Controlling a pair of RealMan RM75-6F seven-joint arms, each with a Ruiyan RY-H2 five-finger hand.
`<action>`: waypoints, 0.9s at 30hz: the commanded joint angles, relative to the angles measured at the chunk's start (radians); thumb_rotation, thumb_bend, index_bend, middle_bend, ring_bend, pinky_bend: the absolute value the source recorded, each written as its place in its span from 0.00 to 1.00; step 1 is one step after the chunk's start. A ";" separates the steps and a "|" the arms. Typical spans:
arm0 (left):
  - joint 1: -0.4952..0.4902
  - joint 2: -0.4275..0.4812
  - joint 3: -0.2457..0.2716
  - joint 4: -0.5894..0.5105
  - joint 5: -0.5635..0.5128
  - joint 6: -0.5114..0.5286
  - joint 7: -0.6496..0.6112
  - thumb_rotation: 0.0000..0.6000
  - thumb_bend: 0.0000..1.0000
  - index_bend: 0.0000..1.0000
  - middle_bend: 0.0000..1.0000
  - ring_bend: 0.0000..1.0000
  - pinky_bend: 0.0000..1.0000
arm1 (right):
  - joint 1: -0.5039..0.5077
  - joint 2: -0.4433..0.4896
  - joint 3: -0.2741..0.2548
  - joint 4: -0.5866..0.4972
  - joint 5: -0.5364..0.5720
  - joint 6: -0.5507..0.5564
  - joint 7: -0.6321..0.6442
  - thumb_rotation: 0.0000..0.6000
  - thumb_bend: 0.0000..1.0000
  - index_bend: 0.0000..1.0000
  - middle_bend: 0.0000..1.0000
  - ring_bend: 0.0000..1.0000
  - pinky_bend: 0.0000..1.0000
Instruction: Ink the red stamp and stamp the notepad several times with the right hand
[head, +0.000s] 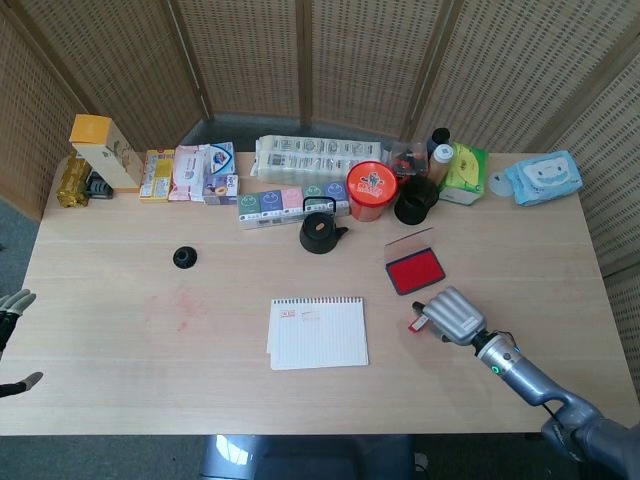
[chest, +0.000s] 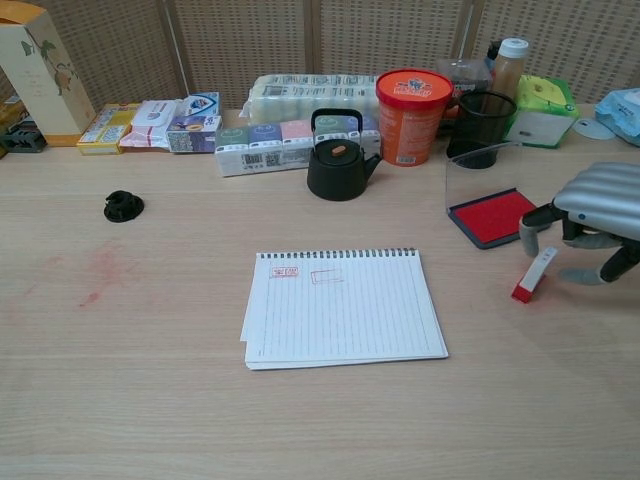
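Head view. The notepad (head: 319, 333) lies at the near centre of the table (head: 120, 330), with two faint stamp marks at its far-left corner. To its right the right hand (head: 455, 316) sits palm-down, its fingers curled toward the red stamp (head: 418, 322), which shows at the hand's left edge; whether the fingers grip it cannot be told here. Just beyond the hand lies the ink pad (head: 415, 270), an open tray filled with red pad, its clear lid raised on the far side. At the far left edge, the left hand (head: 12, 303) shows only spread fingertips holding nothing.

Chest view. The red stamp (chest: 531, 276) lies on its side on the table, red end toward the camera and white end pointing right toward the right hand (chest: 598, 213). The fingertips (chest: 533, 217) curve downward around the stamp's white end; contact is unclear. The ink pad (chest: 491, 215) lies just to the left and farther off. In the far row stand a black kettle (chest: 338, 162), a red-lidded orange tub (chest: 411, 102), closed, and a black mesh cup (chest: 482, 128), its contents not discernible.
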 joint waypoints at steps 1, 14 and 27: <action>0.000 0.000 0.001 -0.001 0.001 0.000 0.002 1.00 0.00 0.00 0.00 0.00 0.01 | 0.001 0.000 -0.004 0.011 -0.003 0.012 0.005 1.00 0.34 0.44 1.00 1.00 1.00; -0.002 -0.004 0.000 -0.006 -0.005 -0.009 0.017 1.00 0.00 0.00 0.00 0.00 0.01 | 0.003 -0.034 -0.021 0.062 -0.003 0.024 0.044 1.00 0.35 0.53 1.00 1.00 1.00; -0.005 -0.004 0.000 -0.008 -0.008 -0.016 0.020 1.00 0.00 0.00 0.00 0.00 0.01 | 0.000 -0.014 0.021 -0.012 0.091 -0.012 0.176 1.00 0.40 0.71 1.00 1.00 1.00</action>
